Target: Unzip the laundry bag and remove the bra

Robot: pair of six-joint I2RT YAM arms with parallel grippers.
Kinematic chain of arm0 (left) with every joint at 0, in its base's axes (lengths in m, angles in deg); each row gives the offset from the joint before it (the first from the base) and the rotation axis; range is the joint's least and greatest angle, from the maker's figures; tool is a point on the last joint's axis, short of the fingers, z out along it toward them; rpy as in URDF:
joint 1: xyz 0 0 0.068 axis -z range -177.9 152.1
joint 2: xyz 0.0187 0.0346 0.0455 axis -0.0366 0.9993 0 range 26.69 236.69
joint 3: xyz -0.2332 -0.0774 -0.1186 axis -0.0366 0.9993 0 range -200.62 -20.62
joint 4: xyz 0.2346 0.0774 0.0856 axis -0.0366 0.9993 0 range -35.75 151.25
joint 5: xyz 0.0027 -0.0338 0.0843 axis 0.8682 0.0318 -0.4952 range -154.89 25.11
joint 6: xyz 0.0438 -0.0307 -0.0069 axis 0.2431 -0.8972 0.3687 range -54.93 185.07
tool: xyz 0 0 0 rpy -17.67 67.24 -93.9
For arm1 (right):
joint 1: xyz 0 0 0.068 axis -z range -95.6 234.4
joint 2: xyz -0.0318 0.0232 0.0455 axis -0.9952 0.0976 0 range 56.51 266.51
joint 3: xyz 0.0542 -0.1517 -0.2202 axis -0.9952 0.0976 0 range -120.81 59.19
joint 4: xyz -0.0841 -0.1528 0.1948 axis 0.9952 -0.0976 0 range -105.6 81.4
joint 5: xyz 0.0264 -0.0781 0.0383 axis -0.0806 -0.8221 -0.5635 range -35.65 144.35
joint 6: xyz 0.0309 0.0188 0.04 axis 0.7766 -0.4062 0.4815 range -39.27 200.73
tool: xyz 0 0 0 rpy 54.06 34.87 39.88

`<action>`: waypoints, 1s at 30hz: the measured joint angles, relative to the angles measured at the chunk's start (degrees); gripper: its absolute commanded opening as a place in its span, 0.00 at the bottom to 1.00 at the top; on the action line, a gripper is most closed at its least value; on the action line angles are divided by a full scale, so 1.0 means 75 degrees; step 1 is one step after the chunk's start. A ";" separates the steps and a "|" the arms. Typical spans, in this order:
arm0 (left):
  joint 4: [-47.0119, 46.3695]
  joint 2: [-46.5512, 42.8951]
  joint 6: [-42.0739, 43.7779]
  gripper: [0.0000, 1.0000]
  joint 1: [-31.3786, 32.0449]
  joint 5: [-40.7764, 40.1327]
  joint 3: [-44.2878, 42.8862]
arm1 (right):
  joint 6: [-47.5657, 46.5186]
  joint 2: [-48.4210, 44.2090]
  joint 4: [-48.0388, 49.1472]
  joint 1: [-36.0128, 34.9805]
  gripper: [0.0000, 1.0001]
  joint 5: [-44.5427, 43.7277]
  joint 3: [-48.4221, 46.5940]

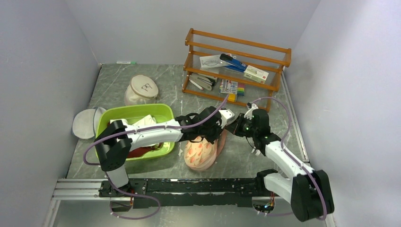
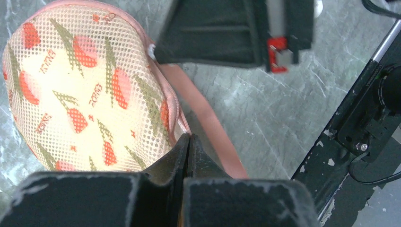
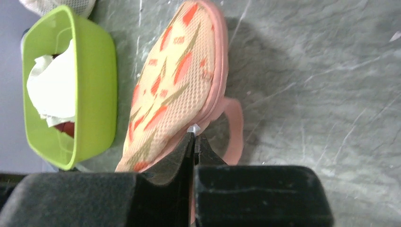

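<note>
A flat grey-white pouch point(image 1: 84, 124) is laid at the left edge of the counter point(image 1: 113, 78), beside a green basin point(image 1: 137, 109) in which white cloth point(image 1: 147, 120) and a red piece point(image 1: 142, 152) are held. A white domed mesh bag point(image 1: 141, 90) is set behind it. The laundry bag point(image 1: 201, 153) is found mid-counter, its rim pinched by the clenched left fingers point(image 2: 188, 146), its white zipper tab point(image 3: 192, 128) by the clenched right fingers point(image 3: 194, 142). Stationery is kept in a wooden rack point(image 1: 239, 41) further right.
</note>
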 measured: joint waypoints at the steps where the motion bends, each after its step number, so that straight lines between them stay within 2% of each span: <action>1: 0.0003 -0.0023 0.0017 0.07 0.0000 0.0041 0.0026 | -0.0017 0.0207 0.0079 0.0012 0.00 -0.0090 -0.0085; 11: -0.0067 -0.0023 -0.0114 0.09 -0.0009 0.0487 0.0242 | -0.0350 0.1682 0.0828 0.0548 0.00 -0.0484 -0.0720; 17: 0.0289 0.0087 -0.0291 0.43 -0.0006 0.0694 -0.0082 | -0.0886 0.1868 0.0749 0.0632 0.00 -0.0224 -0.0915; 21: 0.0533 0.0291 -0.0277 0.59 0.0000 0.0848 -0.0635 | -0.1070 0.1498 0.0673 0.0676 0.00 0.0038 -0.0906; 27: 0.0699 0.0525 -0.0262 0.74 -0.0122 0.0903 -0.1588 | -0.1107 0.1096 0.0434 0.0685 0.00 0.0370 -0.0790; 30: 0.0629 0.0781 -0.0265 0.76 -0.0341 0.0915 -0.1891 | -0.1067 0.1008 0.0312 0.0685 0.00 0.0516 -0.0740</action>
